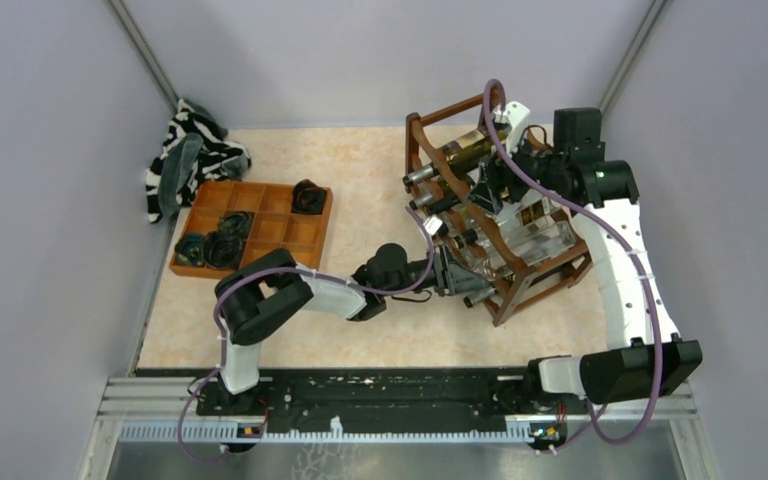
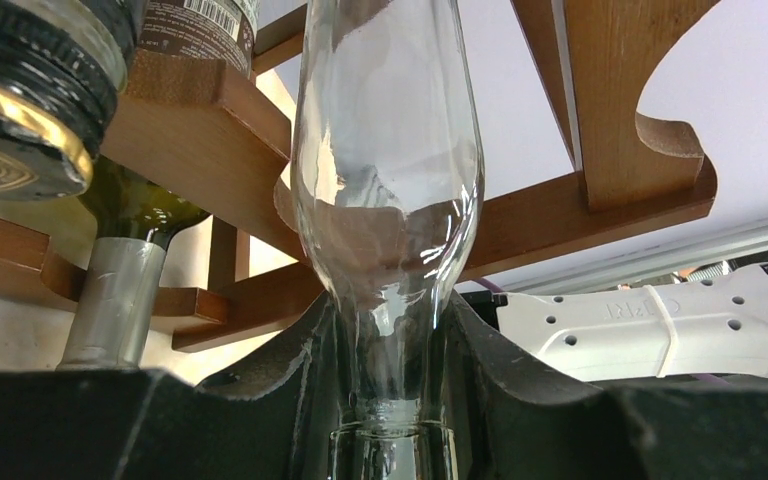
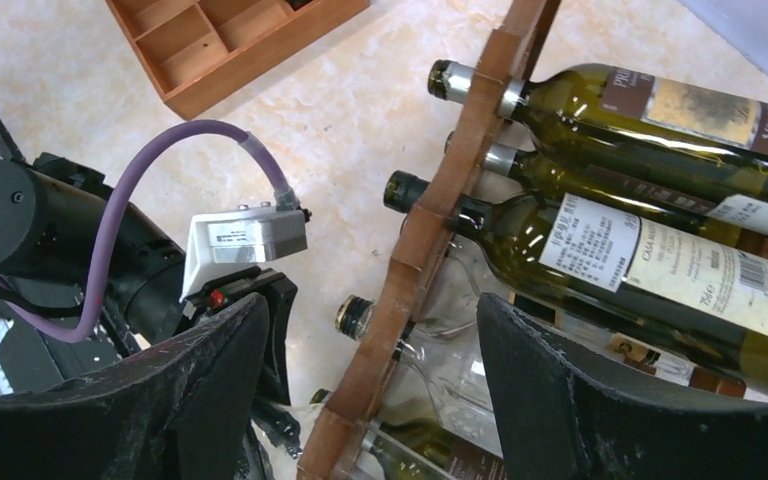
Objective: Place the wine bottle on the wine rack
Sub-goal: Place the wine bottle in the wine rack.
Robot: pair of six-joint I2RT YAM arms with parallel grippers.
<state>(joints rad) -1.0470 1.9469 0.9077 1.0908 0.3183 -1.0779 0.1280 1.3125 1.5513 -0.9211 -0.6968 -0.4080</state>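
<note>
Insertion step: left tool (image 2: pixel 388 340) clamps the neck of the clear glass wine bottle (image 2: pixel 388 170), already among the rails of the reddish-brown scalloped wooden rack (image 2: pixel 600 205); right tool (image 3: pixel 372 360) wide, empty, above; next move probably calls for seating the bottle, then a straight release.

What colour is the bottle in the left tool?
Clear glass; bottle shows best in left wrist view.

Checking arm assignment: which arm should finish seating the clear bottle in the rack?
Left. The left gripper grips the clear bottle by its neck, body inside the wine rack; the right gripper is open, holding nothing.
</note>
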